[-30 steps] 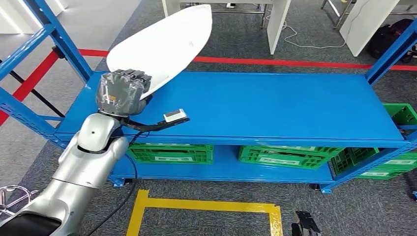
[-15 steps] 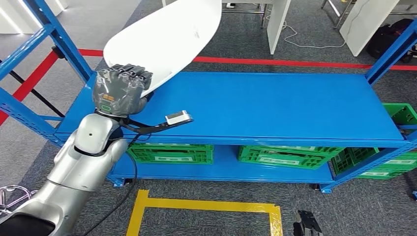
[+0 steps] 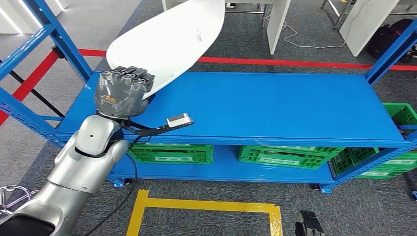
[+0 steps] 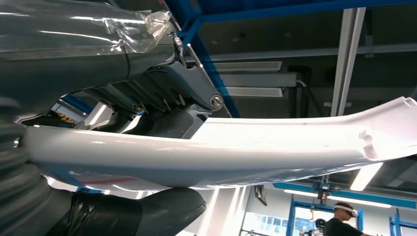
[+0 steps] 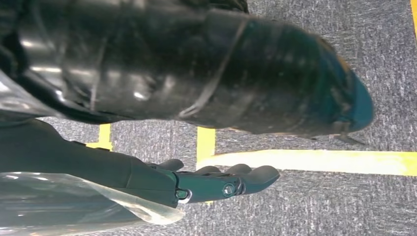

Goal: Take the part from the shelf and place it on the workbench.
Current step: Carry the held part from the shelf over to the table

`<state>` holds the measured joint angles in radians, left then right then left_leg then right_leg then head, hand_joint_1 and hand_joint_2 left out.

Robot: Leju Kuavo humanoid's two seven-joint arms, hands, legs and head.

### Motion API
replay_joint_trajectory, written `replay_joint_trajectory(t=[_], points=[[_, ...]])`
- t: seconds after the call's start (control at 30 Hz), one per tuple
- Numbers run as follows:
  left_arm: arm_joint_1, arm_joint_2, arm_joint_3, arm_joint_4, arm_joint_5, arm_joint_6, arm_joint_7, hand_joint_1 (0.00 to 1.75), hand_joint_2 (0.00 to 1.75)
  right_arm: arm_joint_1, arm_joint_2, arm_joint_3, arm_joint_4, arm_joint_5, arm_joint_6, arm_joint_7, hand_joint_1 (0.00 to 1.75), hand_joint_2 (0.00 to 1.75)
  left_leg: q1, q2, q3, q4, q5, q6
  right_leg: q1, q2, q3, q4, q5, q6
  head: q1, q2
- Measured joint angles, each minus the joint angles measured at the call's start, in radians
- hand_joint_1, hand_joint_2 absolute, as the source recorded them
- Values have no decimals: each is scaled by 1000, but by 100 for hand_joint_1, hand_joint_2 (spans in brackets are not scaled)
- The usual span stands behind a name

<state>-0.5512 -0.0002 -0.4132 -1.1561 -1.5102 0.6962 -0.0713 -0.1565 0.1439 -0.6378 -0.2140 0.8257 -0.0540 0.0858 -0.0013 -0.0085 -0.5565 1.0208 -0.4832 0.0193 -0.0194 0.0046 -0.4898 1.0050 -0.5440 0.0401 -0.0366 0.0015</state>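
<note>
The part (image 3: 167, 42) is a large white curved shell. My left hand (image 3: 123, 91) grips its near end and holds it tilted up above the left end of the blue shelf top (image 3: 275, 105). The far tip of the part reaches past the shelf's back edge. In the left wrist view the white part (image 4: 246, 147) runs across the picture, clamped between the thumb and the dark fingers (image 4: 167, 113) of my left hand. My right hand (image 5: 216, 182) hangs over the carpet with its fingers straight and nothing in it.
Green crates (image 3: 172, 153) stand on the lower shelf level, another crate (image 3: 403, 114) at the far right. A blue upright (image 3: 59, 34) rises at the left. Yellow floor tape (image 3: 201, 205) marks a box in front of the shelf. A person (image 4: 344, 223) stands far off.
My left hand has lifted the white part a little higher and tipped its far end further up and to the right. The shelf and crates have not moved.
</note>
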Motion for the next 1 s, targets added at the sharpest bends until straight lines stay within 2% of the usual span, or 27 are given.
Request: replay_joint_trajectory(t=[0.3,0.37,0.47,0.5,0.53,0.6,0.63,0.67,0.7,0.73,0.77,0.8,0.83,0.93,1.0], points=[[5,1,-1,0,1,0,11,175,175,0,-1,0,0,-3,-2,0,0,0,-5,0,-2,6,-3,4,-5,0,0,-1,2,4,0,0],[5,1,-1,0,1,0,11,175,175,-1,-1,0,0,-3,-2,0,0,0,-7,0,-4,7,-4,8,-7,0,0,-4,4,8,0,0],[3,1,-2,0,1,0,11,175,175,-2,-2,1,-3,-4,-2,0,0,0,-1,2,2,-12,6,22,-7,0,-10,6,-7,16,1,0],[3,0,-2,-1,1,0,11,175,175,-4,-3,1,-4,-4,-2,0,0,0,2,3,4,-20,9,27,-6,0,-29,40,-25,17,3,0],[3,-1,-2,-1,1,0,11,175,175,-5,-4,1,-5,-4,-2,-1,0,0,5,5,5,-24,11,30,-6,0,-62,97,-50,19,5,0],[6,-3,-2,-1,1,0,11,175,175,-5,-5,2,-6,-4,-2,-1,0,0,6,5,5,-25,10,32,-8,-1,-145,238,-94,23,7,0],[9,-3,-2,-1,1,0,11,175,175,-3,-6,2,-6,-4,-2,-1,0,0,7,5,6,-24,8,31,-9,-1,-177,281,-93,26,6,0],[11,-4,-2,0,1,0,11,175,175,-2,-7,2,-6,-4,-2,-1,0,0,8,4,7,-24,6,28,-11,-1,-193,287,-70,28,7,0],[13,-4,-2,0,1,0,11,175,175,-2,-8,2,-6,-4,-2,-1,0,0,12,3,11,-22,2,23,-12,-2,-188,251,-27,31,7,0],[13,-5,-2,0,1,0,11,175,175,-2,-10,2,-6,-4,-2,-1,0,0,16,2,15,-19,-4,16,-14,-4,-169,186,21,34,7,0],[13,-5,-2,0,1,0,11,175,175,-2,-11,2,-7,-4,-2,-1,0,0,17,2,17,-15,-10,8,-13,-5,-142,127,57,37,9,0],[13,-5,-2,0,1,1,11,175,175,-2,-12,2,-6,-4,-2,-1,0,0,18,1,18,-10,-16,0,-12,-4,-120,82,78,35,10,0],[13,-6,-2,0,1,1,11,175,175,-2,-12,3,-6,-4,-2,-1,0,0,17,0,17,-5,-19,-6,-10,-2,-107,58,80,31,12,0],[13,-6,-3,0,1,2,11,175,175,-1,-12,3,-6,-4,-2,0,0,0,15,-2,8,6,-24,-19,-11,4,-103,48,59,2,11,0],[13,-6,-3,0,1,3,11,175,175,-2,-12,3,-7,-4,-3,0,0,0,16,1,-12,49,-55,-27,-13,4,-103,46,57,-11,9,0]])
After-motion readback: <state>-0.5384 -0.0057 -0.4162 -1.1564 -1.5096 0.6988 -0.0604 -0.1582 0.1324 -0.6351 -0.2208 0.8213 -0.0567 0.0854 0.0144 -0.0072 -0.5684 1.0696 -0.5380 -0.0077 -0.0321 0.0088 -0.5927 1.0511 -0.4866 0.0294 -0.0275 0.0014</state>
